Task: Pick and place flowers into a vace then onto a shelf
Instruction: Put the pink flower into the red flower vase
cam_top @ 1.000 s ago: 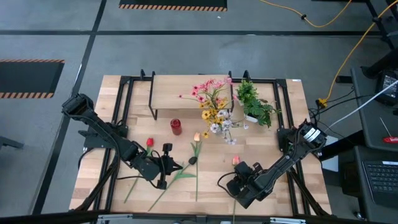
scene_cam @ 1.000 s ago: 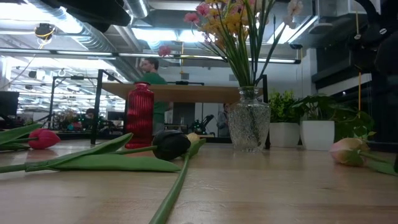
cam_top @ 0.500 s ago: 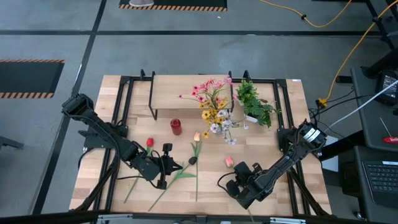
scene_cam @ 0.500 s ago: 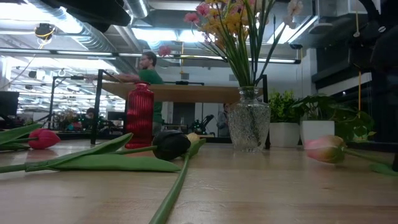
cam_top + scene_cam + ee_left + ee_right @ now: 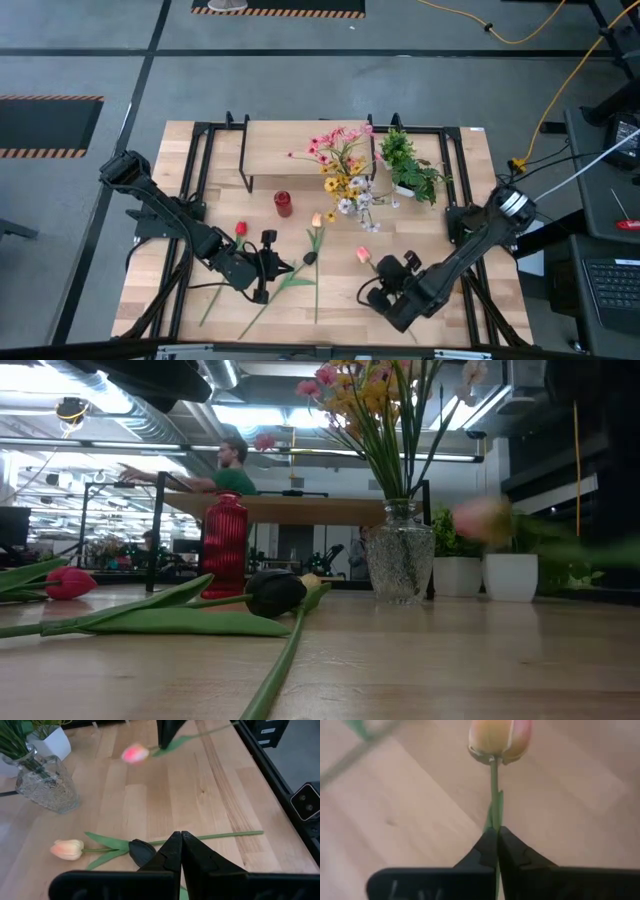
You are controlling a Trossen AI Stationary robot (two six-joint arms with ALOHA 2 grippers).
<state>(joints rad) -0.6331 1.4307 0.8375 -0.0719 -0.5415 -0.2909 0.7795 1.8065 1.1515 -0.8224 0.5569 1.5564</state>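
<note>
We're mid-carry: right gripper [image 5: 494,836] pinched on the pink tulip [image 5: 363,255] stem, bloom lifted near-right of the glass vase [image 5: 400,552]. Next: carry the tulip left, low over the table. Left gripper [image 5: 180,838] closed, empty, near-left.

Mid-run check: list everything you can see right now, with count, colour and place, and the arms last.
Shelf: one, light wood on black legs, far side of the table.
Glass vase: one, clear, holds pink, yellow and white flowers, in front of the shelf.
Red vase: one, left of the glass vase.
Plants: green, white pots, far right.
Red tulip: one, lying left.
Peach tulip: one, lying centre.
Pink tulip: one, lifted by its stem.
Person: one, green top, in the room behind.
Left gripper: shut, empty, low over the table.
Right gripper: shut on the pink tulip.
</note>
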